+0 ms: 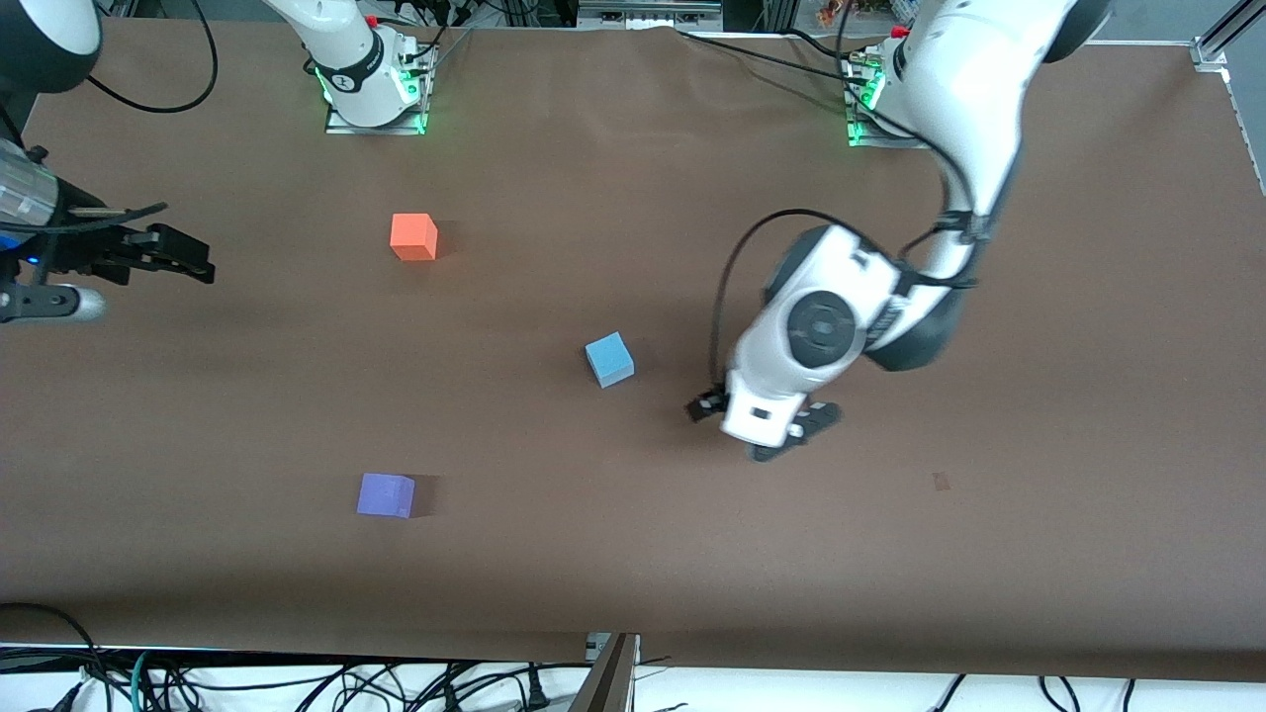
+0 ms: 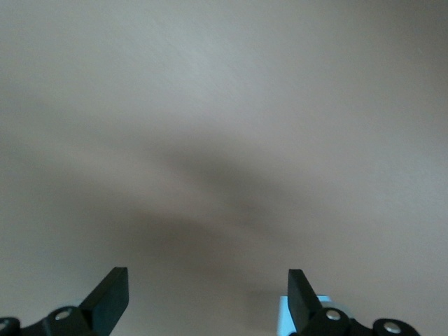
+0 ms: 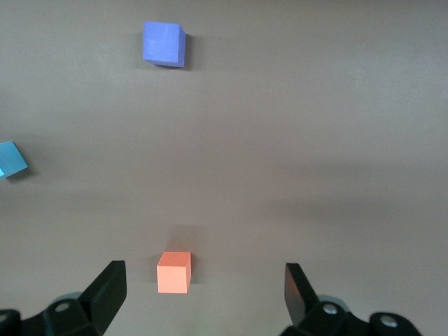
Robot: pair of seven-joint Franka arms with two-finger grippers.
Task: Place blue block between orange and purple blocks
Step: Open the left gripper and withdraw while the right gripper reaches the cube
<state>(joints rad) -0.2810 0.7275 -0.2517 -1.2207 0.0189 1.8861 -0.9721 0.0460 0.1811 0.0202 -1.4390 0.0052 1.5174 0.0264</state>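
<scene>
Your left gripper hangs low over the middle of the table, toward the left arm's end of it, fingers spread wide with nothing between them. In the left wrist view you see bare brown cover between the fingers, and a sliver of the blue block just inside one fingertip, partly hidden behind it.

You will find the blue block resting on the table near its centre, just beside the left gripper and clear of it, turned slightly askew.

Orange block: farther from the front camera than the blue one, toward the right arm's end.

Purple block: nearer the front edge, roughly in line with the orange. The blue block sits off that line, toward the left arm's end.

Your right gripper waits at the right arm's end edge, fingers wide apart, empty.
</scene>
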